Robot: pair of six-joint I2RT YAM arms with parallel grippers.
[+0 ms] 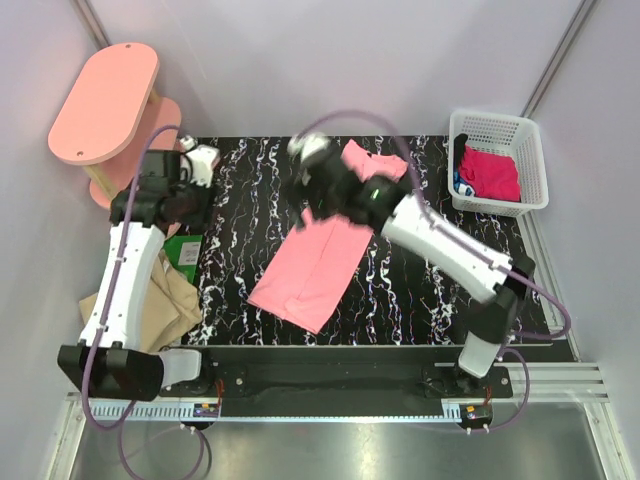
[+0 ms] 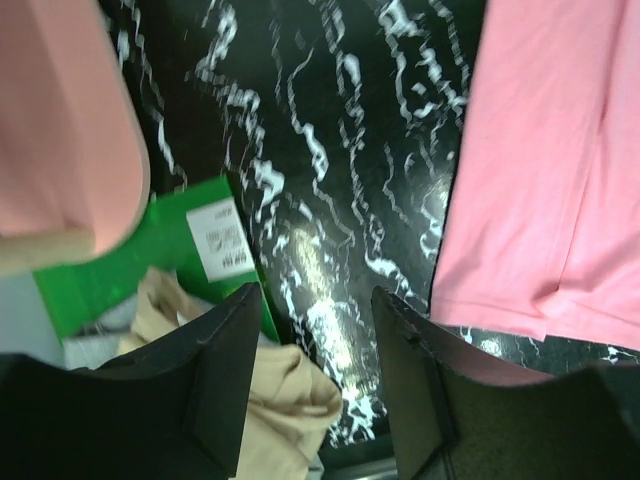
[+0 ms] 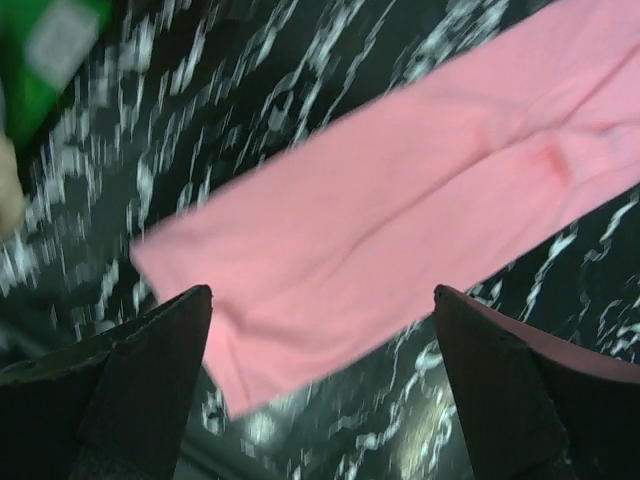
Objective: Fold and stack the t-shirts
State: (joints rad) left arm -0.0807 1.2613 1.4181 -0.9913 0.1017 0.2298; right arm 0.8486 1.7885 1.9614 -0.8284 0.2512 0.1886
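The salmon-pink t-shirt (image 1: 315,265) lies flat on the black marbled bench (image 1: 250,200) as a long narrow band. It runs slantwise from the far middle towards the near left. It looks thin, light and limp. It will likely sag and drag when lifted, and one pinch will bunch it rather than carry it flat. The best holds seem to be the two corners of one short end, one per claw, pinching all layers together so the fold does not slip open.

The right claw (image 3: 320,380) hangs above the band's far half with its jaws spread wide and nothing between them. The left claw (image 2: 315,300) hovers at the far left of the bench, jaws partly apart and empty, well apart from the pink cloth.

The tan-beige t-shirt (image 1: 160,300) slumps in a heap over the left edge, just beside a green packet (image 1: 185,250). The magenta-red t-shirt (image 1: 490,172) sits crumpled in the white basket (image 1: 530,150) beyond the right edge.

There is bare bench on both sides of the band, and more of it to the right. On the left, the pink oval shelf (image 1: 105,100) crowds the left arm's far reach.
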